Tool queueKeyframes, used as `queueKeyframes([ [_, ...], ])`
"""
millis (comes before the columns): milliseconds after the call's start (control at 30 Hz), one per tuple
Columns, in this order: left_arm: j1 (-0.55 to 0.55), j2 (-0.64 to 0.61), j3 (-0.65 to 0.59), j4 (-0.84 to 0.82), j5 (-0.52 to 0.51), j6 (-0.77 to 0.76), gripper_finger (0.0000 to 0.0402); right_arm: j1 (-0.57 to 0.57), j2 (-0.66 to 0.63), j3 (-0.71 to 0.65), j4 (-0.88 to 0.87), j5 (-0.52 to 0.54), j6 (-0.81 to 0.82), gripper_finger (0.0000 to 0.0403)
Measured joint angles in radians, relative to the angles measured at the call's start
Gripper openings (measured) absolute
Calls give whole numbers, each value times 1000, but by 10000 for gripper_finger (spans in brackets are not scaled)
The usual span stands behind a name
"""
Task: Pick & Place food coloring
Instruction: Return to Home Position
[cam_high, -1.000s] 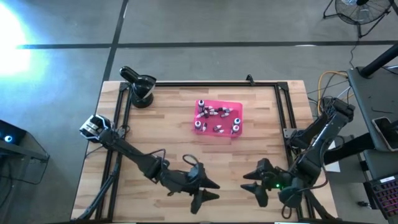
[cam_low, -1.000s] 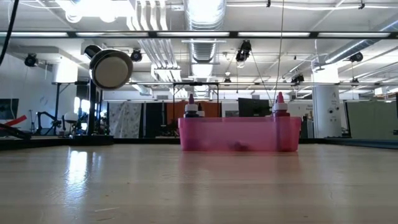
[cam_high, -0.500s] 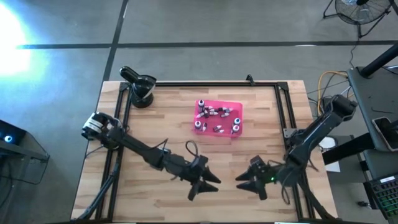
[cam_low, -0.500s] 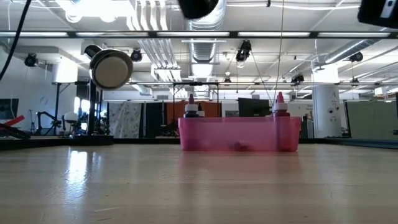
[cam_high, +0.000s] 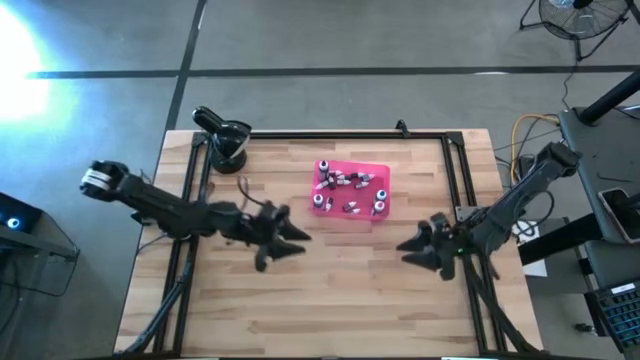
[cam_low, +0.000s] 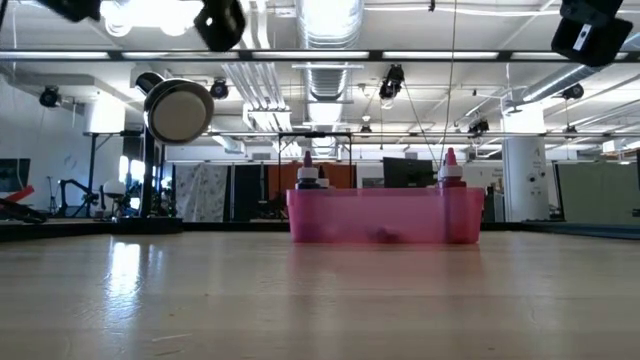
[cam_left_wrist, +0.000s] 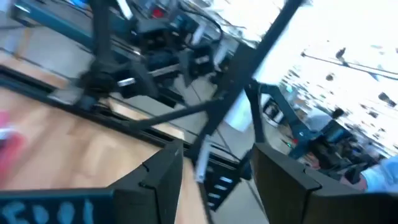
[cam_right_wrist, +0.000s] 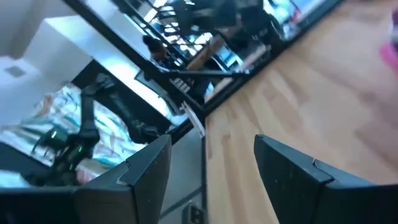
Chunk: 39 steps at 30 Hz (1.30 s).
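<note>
A pink rectangular tray sits on the wooden table a little beyond its middle; it also shows in the low view. Several tiny food coloring bottles lie and stand inside it, and two capped tops rise above its rim. My left gripper is open, raised above the table to the left of the tray and nearer than it. My right gripper is open, raised to the right of the tray and nearer than it. Both wrist views show spread fingers with nothing between them.
A black lamp stands at the table's far left corner, seen as a round disc in the low view. A black metal frame runs along the table's edges. Bare wood lies nearer than the tray.
Both arms have risen from the table's near edge and swung toward the far side, closing in on the tray. The left gripper has gone up and toward the left; the right gripper has gone up and toward the far edge. The tray and bottles have stayed put.
</note>
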Motion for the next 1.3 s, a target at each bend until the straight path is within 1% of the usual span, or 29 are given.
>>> queueKeyframes([
  [100, 43, -121, -108, -10, -1, 3, 163, -22, -95, -49, 1, -8, -95, 224],
  [167, 67, -204, -177, -5, -2, -10, 163, -41, -159, -82, 6, -15, -127, 224],
  [267, 100, -331, -277, -5, -2, -28, 163, -80, -247, -125, 66, -103, -202, 224],
  [367, 144, -446, -355, -9, 15, -40, 163, -136, -310, -174, 235, -206, -344, 224],
  [467, 210, -546, -412, -18, 109, -42, 163, -204, -348, -214, 387, -289, -492, 224],
  [533, 260, -601, -439, -53, 172, -50, 163, -248, -363, -235, 429, -315, -548, 224],
  [600, 306, -647, -458, -101, 215, -64, 163, -289, -370, -248, 430, -315, -566, 224],
  [700, 358, -699, -466, -175, 259, -52, 163, -333, -372, -264, 429, -319, -580, 224],
  [800, 389, -744, -466, -239, 264, -12, 163, -354, -373, -280, 438, -322, -615, 224],
  [967, 412, -797, -466, -390, 264, 6, 163, -358, -387, -327, 535, -322, -778, 224],
  [1033, 411, -809, -466, -450, 264, -6, 163, -358, -413, -353, 557, -322, -813, 224],
  [1100, 411, -811, -466, -473, 264, -31, 163, -358, -451, -385, 557, -322, -815, 224],
  [1167, 411, -810, -466, -492, 264, -53, 163, -358, -490, -411, 542, -321, -778, 224],
  [1300, 411, -804, -466, -511, 264, -73, 163, -358, -519, -410, 462, -314, -725, 224],
])
